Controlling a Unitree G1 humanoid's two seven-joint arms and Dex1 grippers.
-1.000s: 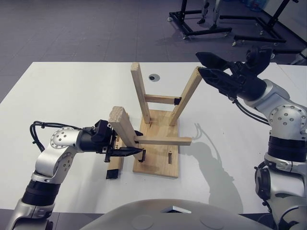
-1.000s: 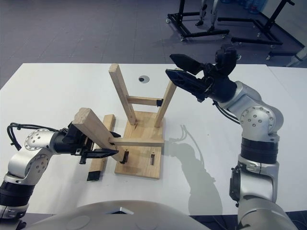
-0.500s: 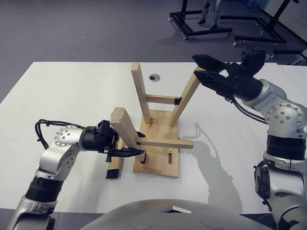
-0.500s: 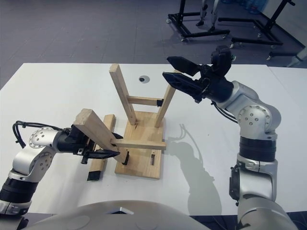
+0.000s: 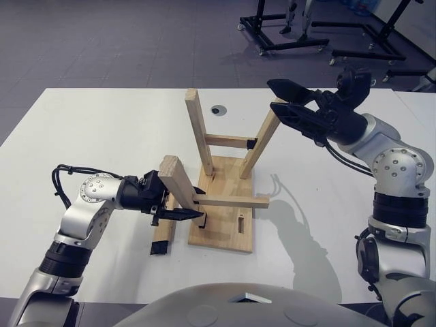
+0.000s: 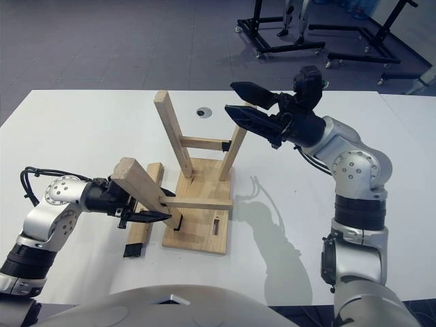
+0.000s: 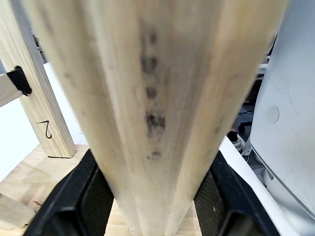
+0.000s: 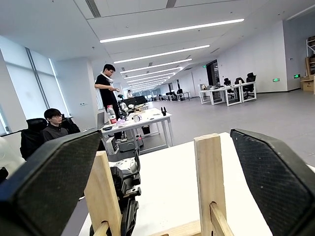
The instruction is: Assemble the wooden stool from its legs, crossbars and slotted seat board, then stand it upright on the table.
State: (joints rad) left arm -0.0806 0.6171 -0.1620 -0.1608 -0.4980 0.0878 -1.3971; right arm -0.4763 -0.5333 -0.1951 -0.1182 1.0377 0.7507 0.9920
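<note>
Our left claw [image 5: 180, 214] grips a tilted leg [image 5: 175, 178] at the board [image 5: 230, 230]; our right claw [image 5: 274, 95] gapes wide near an upright leg [image 5: 266, 139].

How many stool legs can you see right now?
4. The left upright leg and right upright leg stand in the seat board. The tilted leg is in the left end effector. The fourth leg lies on the table beside the board, partly hidden.

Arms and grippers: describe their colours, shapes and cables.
The left arm and right arm are silver metal with rounded joint housings and black collars. The left gripper and right gripper are black, each with two tapering, pointed fingers. Black cables loop off both arms.
</note>
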